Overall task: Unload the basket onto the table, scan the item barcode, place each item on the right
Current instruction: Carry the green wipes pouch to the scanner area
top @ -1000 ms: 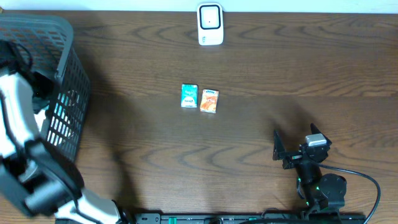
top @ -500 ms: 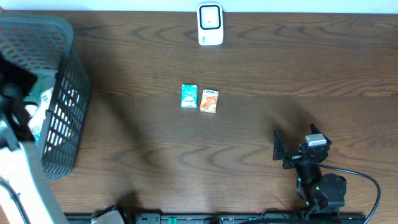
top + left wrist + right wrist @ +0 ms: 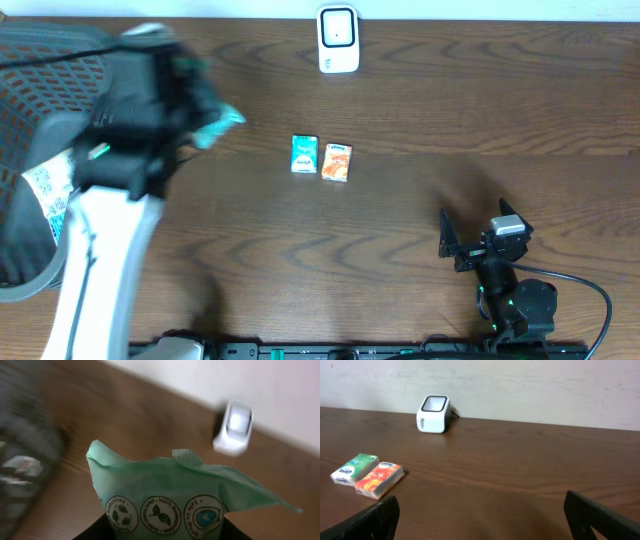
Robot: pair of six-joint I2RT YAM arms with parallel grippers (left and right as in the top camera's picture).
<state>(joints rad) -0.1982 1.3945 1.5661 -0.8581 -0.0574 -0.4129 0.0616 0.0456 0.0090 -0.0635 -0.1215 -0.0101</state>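
Overhead: we see the left gripper (image 3: pixel 200 118) at ten o'clock, beside the basket (image 3: pixel 40 60), clamped on a green packet (image 3: pixel 222 122) held above the table (image 3: pixel 420 120), likely so its barcode can face the white scanner (image 3: pixel 338 40) at twelve o'clock. Left wrist: we find the jaws part closed, pinching the packet's lower edge; the scanner lies ahead at one o'clock. Right wrist: the right gripper (image 3: pixel 485 520) rests spread wide, holding nothing, with a green pack (image 3: pixel 355 468) and an orange pack (image 3: pixel 380 479) at nine o'clock.
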